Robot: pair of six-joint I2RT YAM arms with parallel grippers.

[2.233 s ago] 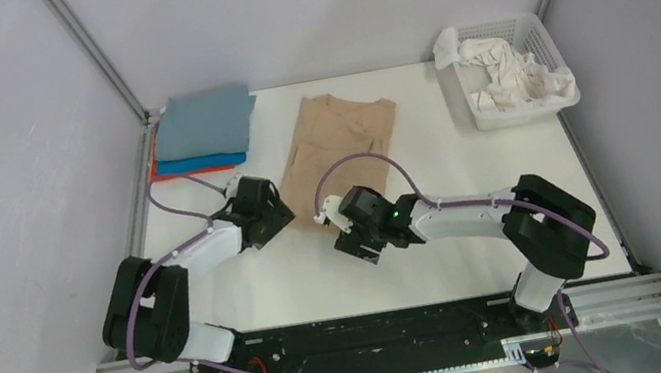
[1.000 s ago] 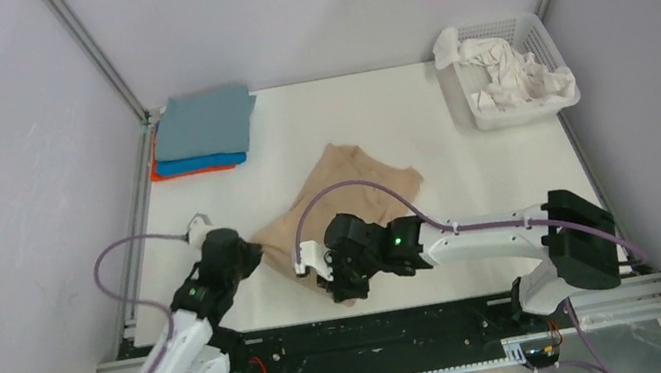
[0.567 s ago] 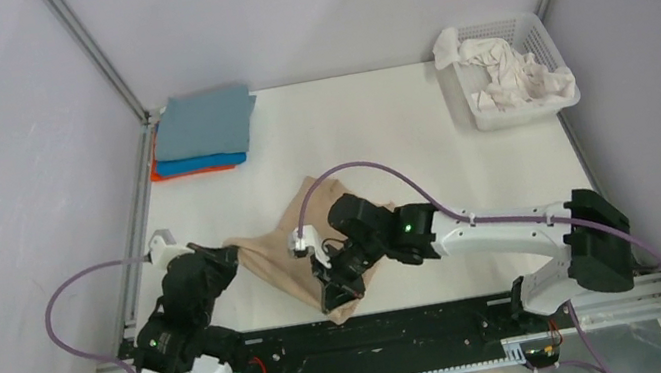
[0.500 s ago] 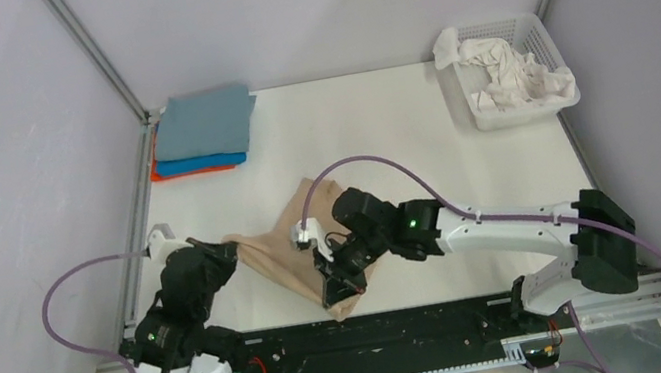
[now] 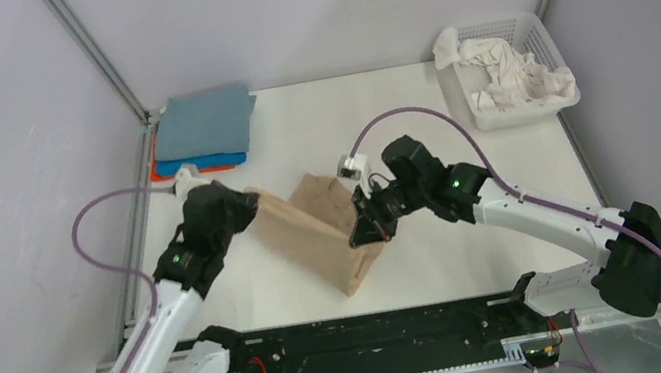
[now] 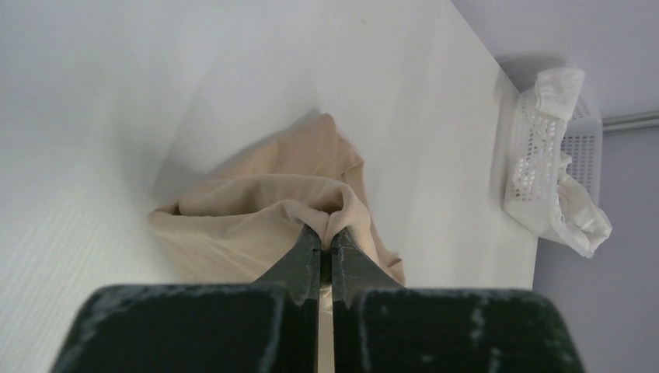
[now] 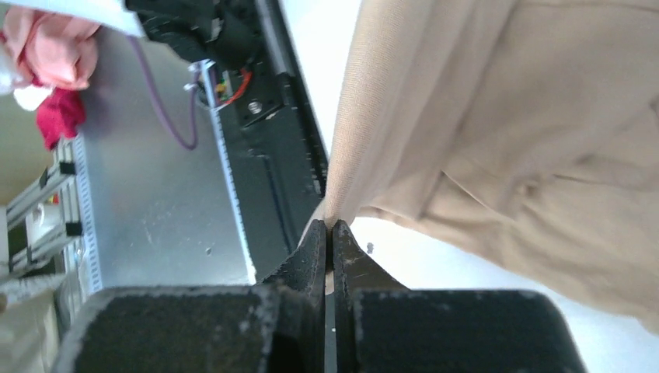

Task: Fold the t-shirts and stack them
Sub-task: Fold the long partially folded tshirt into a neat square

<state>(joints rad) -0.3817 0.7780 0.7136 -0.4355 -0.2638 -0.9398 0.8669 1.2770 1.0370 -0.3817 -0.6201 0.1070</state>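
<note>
White bench (image 5: pixel 317 128), top view: the tan t-shirt (image 5: pixel 319 234) hangs stretched between both arms at front centre; folded t-shirts (image 5: pixel 205 124) are stacked at the far left corner, a basket (image 5: pixel 510 118) at far right. Left wrist view: left jaws are clamped on a bunched fold of it. Right wrist view: right jaws are pinched on its edge.

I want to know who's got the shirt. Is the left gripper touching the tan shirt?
Touching. The left wrist view shows the left gripper shut on a pinched fold of the tan shirt.
</note>
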